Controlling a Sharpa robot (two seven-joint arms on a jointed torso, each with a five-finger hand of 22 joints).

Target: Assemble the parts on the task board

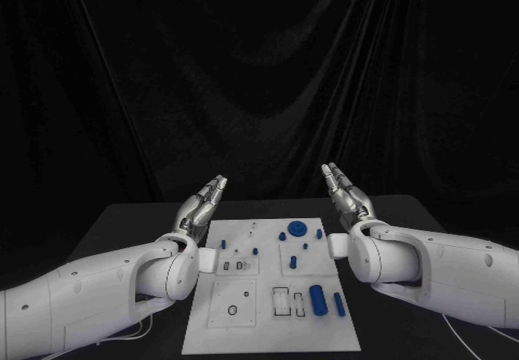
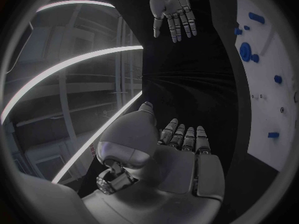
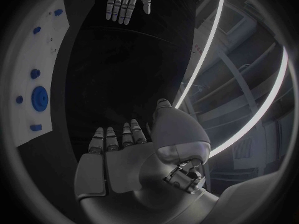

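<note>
Silver fingers are stretching straight out from the left hand (image 1: 201, 204), which is hovering left of centre in the head view with nothing in its grasp. The right hand (image 1: 347, 196) is mirroring it right of centre, released as well, palm turned inward toward its partner. Both hands are hanging above the far end of the task board (image 1: 271, 330), one at each side, touching nothing.

Between and below them, the white task board is lying flat on the black tabletop (image 1: 130, 221), running down the middle of the head view toward its bottom edge. Blue parts are sitting on it: a round disc (image 1: 294, 227) near the upper end, several small pegs (image 1: 223, 244) scattered around it, a larger blue cylinder (image 1: 317, 299) and a slimmer blue bar (image 1: 340, 304) at the lower right. Outlined slots (image 1: 280, 301) and a ring-shaped recess (image 1: 232, 310) are showing on the lower panels, seemingly still waiting for pieces.

Judging from this, the assembly is only just starting; the hands are poised in a ready pose and no piece is being carried. The next move is probably calling for one hand to come down over a loose part, likely the cylinder or bar nearest the right arm, close its fingers around it, and line it up with a matching slot. Which pieces are already seated I cannot tell.
</note>
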